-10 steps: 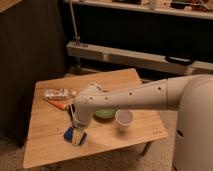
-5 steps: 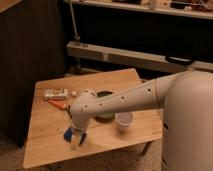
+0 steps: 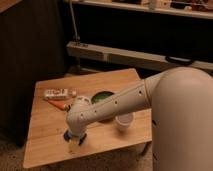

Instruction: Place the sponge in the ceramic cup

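The smooth white rounded arm (image 3: pixel 115 102) bears small dark dots. Its pale gripper (image 3: pixel 74 145) sits above the light wooden table (image 3: pixel 45 125), near the front edge.

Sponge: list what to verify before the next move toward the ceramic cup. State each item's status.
1. Gripper at the sponge: ok. The gripper is low over the sponge, near the front left of the table.
2. Secure hold on the sponge: cannot tell. The arm hides the contact.
3. Sponge lifted off the table: cannot tell.
4. Ceramic cup ready: ok. The ceramic cup stands upright, mouth up, to the right of the gripper.
5. Green bowl off the route: ok. The green bowl sits behind the line from sponge to cup, partly under the arm.
6. Sponge in the cup: not ok, not yet done.
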Controlling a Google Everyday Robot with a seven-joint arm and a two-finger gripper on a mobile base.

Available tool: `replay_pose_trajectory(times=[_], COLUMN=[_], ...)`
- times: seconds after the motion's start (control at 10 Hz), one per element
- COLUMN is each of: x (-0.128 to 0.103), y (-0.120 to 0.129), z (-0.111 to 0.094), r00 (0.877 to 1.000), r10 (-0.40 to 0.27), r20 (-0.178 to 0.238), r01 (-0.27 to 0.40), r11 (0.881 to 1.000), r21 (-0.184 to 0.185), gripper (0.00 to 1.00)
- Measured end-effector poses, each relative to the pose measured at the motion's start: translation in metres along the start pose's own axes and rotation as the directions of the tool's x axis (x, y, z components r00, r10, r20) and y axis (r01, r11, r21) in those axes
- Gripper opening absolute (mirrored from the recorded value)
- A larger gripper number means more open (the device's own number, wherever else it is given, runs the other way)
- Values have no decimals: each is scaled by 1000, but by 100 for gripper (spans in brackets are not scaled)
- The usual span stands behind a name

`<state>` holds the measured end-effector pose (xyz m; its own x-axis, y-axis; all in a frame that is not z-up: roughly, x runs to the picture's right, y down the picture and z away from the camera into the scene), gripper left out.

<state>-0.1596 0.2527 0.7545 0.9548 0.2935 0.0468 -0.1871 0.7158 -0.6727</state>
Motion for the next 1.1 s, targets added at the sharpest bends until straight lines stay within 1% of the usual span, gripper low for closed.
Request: replay_pose_trajectory(times=[0.1,0.4,0.6,0.8,1.0,1.1], x=[0,5,6,8,8,8], y=[-3,-16,-19,-18,-17,-14], z=[3,16,22,27,29,29], r00=[1000,1000,1000,1000,1000,999], r10=[7,17,18,20,18,6], r20=[3,5,-2,-11,-20,-43], r01=[-7,-17,-18,-20,-18,-5], r11=[1000,999,999,999,1000,1000], r21=[-2,-29,-38,-27,-10,24], gripper=[80,80,80,78,61,50])
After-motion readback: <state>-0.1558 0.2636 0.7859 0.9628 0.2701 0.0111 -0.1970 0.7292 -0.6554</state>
